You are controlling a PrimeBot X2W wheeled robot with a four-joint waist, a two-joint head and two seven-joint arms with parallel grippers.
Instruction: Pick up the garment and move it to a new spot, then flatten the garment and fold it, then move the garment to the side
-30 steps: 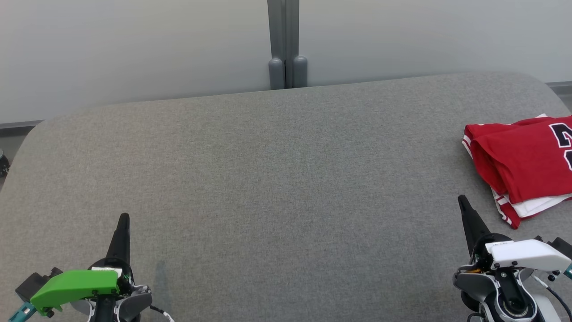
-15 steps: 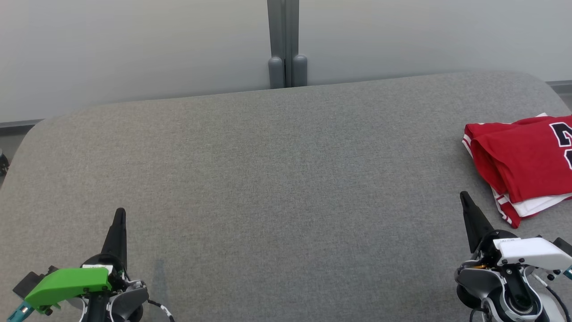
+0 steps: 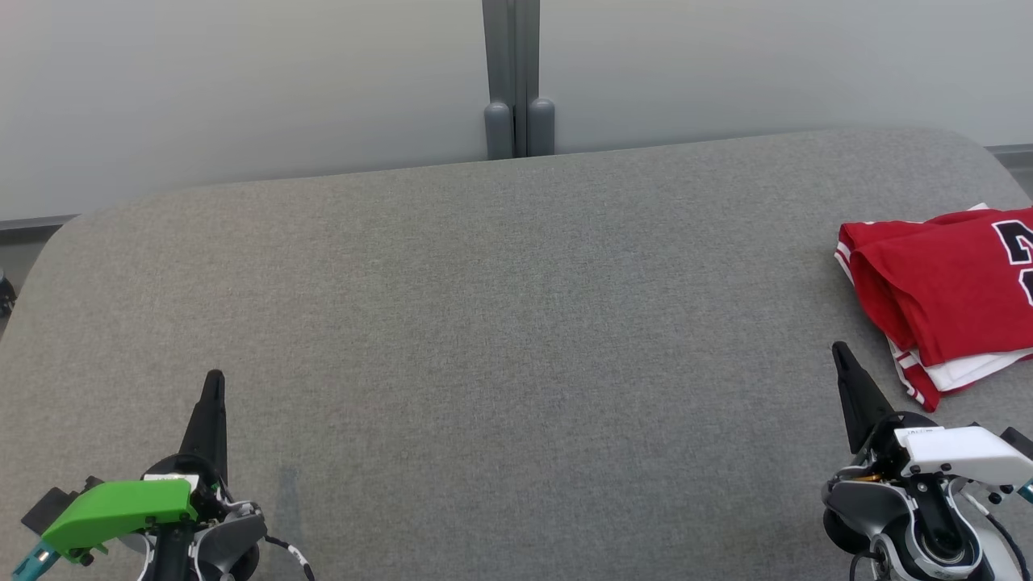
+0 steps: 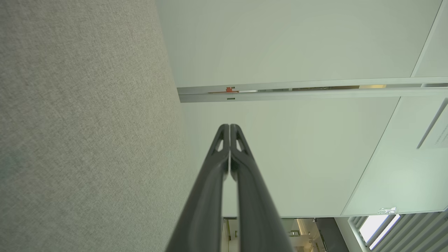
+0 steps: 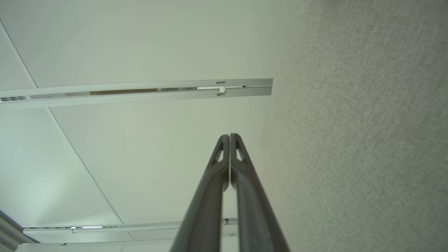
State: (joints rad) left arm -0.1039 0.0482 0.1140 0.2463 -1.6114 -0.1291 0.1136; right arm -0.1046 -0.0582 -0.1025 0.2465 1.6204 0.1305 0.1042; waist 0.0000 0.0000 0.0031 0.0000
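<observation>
The folded red garment [image 3: 948,303], white-striped with black lettering, lies flat at the surface's right edge.

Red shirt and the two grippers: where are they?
red shirt [image 3: 940,294], head view, folded red top layer.
left gripper [image 3: 214,378], head view, tip of its closed fingers.
right gripper [image 3: 840,349], head view, tip of its closed fingers.
</observation>
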